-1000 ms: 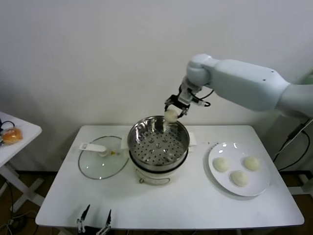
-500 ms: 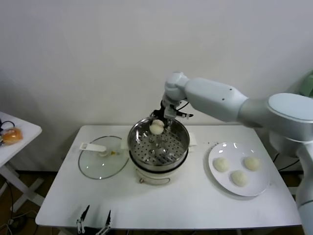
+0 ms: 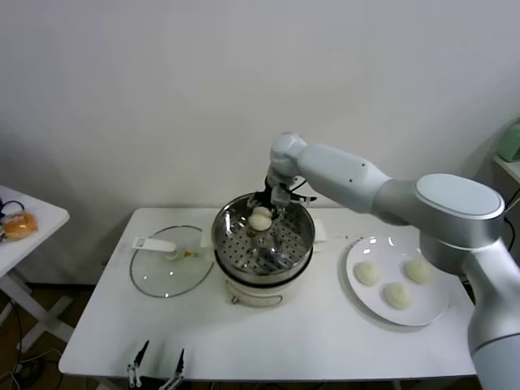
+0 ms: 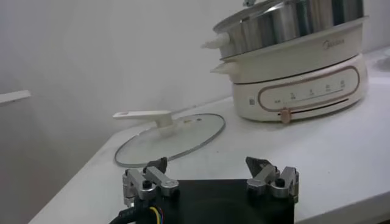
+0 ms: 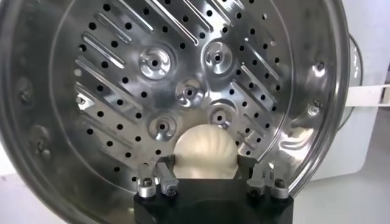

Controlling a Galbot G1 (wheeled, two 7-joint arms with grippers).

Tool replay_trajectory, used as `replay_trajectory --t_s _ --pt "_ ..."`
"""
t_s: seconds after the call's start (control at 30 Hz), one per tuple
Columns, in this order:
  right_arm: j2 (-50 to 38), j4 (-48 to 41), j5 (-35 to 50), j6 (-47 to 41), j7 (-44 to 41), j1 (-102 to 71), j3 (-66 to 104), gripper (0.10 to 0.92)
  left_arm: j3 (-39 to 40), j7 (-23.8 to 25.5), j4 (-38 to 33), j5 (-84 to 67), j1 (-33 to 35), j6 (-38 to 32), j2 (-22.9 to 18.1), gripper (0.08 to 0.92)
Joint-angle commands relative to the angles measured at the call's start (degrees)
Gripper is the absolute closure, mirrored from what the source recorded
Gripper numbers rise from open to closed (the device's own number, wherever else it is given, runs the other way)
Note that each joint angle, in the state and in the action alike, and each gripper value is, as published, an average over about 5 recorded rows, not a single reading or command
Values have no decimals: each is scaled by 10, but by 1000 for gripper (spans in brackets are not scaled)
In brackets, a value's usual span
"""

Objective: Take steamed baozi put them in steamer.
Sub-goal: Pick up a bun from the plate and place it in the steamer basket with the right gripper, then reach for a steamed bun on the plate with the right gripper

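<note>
baozi (image 5: 205, 151) between right gripper (image 5: 207, 176) fingers, over steamer (image 5: 55, 91)

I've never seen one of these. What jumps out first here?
A long white arm reaches over the shiny steamer mid-table, its right end effector just inside with a pale baozi between its fingers. Three more baozi wait on a white plate to the right; a glass lid lies left.

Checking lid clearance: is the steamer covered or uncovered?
Uncovered: the round shiny steel steamer shows its perforated tray; the flat glass lid lies beside it.

Glass lid (image 3: 168, 262), white plate (image 3: 426, 313), table (image 3: 309, 337)
</note>
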Motion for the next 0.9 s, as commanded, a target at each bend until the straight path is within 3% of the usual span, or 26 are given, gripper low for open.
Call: replay_trajectory --t_s 0.03,0.2,0.37,0.5,0.7,0.9 --pt "13 -34 -5 15 9 -12 9 224 0 0 1 -1 -1 0 -17 177" --pt "-5 0 61 5 -2 7 4 203 1 0 -1 2 1 0 -18 177" --pt "-56 50 247 -68 -57 93 -83 203 0 0 -2 6 4 -1 -16 177" --pt "-111 67 382 -176 -97 178 -182 203 1 0 -4 7 5 -1 -16 177" --pt "-214 115 459 -310 -124 234 -271 203 2 -1 4 9 4 -3 -16 177" --pt "-305 218 539 -438 -130 262 -342 203 2 0 9 10 0 -3 -15 177"
